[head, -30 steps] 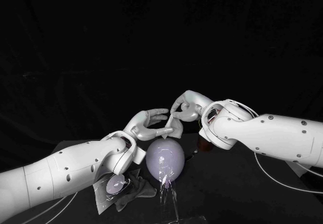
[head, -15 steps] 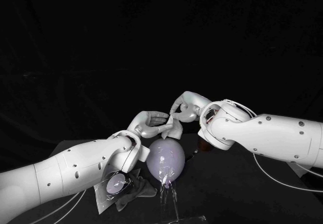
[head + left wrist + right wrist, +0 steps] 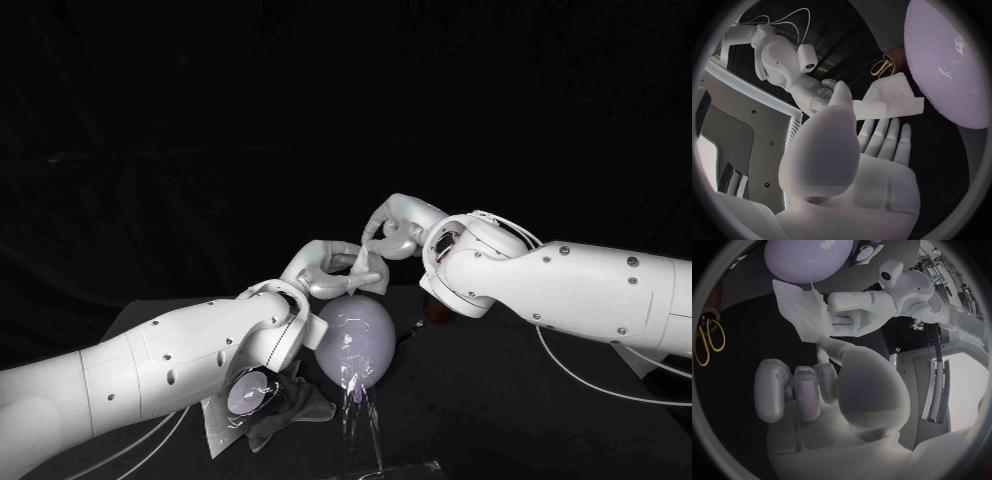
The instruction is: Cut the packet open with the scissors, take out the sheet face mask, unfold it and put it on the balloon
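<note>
Both hands are raised over the desk [image 3: 548, 400] and meet at the mask [image 3: 372, 276], a folded white wad. It is not on the balloon yet.

- Left hand [image 3: 335, 268]: thumb on one side of the mask's edge and fingers [image 3: 879, 137] stretched along the other, so the mask is between them but not yet pinched. Seen from the right wrist, the same fingers [image 3: 842, 319] sit against the sheet's edge.
- Right hand [image 3: 392, 232]: at 1 o'clock of the left hand, just above the mask. Most fingers [image 3: 792, 390] are curled in, and one tip reaches the sheet's corner. The angle is poor, so I cannot tell if it grips or only touches.
- Balloon [image 3: 355, 340]: pale lilac, lying on the desk at 6 o'clock of the hands, long axis running away from the robot. The mask hangs just above its far end.
- Packet [image 3: 231, 420]: shiny, flat on the desk at 8 o'clock of the balloon, next to the left forearm.
- Scissors [image 3: 707, 342]: yellow handles, standing untouched in a brown holder [image 3: 438, 312] at 2 o'clock of the balloon.
</note>
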Tool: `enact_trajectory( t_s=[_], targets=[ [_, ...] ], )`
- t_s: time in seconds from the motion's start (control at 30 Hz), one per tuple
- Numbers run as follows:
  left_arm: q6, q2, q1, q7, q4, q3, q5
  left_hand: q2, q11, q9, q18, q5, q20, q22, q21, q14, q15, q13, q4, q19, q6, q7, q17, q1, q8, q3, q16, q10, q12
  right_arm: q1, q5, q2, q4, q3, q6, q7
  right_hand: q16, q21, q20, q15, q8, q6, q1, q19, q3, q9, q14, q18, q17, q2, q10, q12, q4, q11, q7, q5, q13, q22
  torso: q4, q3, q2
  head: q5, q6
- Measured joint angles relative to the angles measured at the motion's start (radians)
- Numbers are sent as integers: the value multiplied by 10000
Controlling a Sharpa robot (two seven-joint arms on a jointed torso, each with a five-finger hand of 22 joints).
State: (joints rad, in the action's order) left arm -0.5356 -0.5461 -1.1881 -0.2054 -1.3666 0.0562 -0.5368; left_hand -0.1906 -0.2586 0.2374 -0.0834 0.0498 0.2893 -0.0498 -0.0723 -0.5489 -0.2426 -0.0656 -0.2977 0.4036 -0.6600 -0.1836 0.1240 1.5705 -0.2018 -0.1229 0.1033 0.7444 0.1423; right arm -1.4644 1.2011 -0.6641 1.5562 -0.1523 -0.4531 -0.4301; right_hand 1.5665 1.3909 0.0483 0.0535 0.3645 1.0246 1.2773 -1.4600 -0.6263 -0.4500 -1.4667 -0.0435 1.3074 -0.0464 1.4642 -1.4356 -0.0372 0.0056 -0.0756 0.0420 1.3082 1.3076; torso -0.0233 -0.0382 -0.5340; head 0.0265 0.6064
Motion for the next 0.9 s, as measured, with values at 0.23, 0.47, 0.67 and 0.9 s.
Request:
enact_trajectory(
  t_s=[0.23,0.47,0.67,0.9],
  targets=[
    [19,19,0,40,-4,0,-132,13,-5,12,-1,0,20,17,48,93,-6,0,12,-124,13,13,-30,13,-70,-12,0,-100,0,0,3,47,-8,0,30,-51,-27,-6,1,-1,35,-4,-24,1,1,0,1,0,3,-24,-2,1,0,2,-2,-2,-3,4,8,0,0,9,3],
    [-6,85,0,127,110,-2,-156,448,-5,69,-1,0,20,17,47,-241,38,-12,40,-124,12,13,60,312,-346,412,78,-99,117,0,4,-10,202,0,50,-92,9,-6,1,-1,38,-11,-22,1,-58,0,1,0,8,-22,23,2,-58,-23,-5,38,-9,5,8,-1,9,-1,4],
    [-82,164,0,293,209,-3,-158,752,29,112,-2,0,22,-25,47,-721,83,-12,105,96,12,13,159,616,-612,843,272,14,271,0,4,-52,388,0,56,-141,8,-6,17,-2,57,-37,-20,17,-58,0,1,0,7,-20,22,15,-58,-22,-1,43,-5,3,3,-5,14,-15,2],
    [-263,251,-7,577,325,-3,-229,943,120,172,-1,0,3,-68,-72,-1434,158,-19,279,401,12,13,315,1099,-968,1415,562,210,465,0,34,-98,528,0,54,-223,2,20,18,-2,76,-25,-6,18,-57,0,2,0,6,-6,22,19,-58,-22,13,42,-1,-3,-3,-11,16,-20,-8]
  ],
)
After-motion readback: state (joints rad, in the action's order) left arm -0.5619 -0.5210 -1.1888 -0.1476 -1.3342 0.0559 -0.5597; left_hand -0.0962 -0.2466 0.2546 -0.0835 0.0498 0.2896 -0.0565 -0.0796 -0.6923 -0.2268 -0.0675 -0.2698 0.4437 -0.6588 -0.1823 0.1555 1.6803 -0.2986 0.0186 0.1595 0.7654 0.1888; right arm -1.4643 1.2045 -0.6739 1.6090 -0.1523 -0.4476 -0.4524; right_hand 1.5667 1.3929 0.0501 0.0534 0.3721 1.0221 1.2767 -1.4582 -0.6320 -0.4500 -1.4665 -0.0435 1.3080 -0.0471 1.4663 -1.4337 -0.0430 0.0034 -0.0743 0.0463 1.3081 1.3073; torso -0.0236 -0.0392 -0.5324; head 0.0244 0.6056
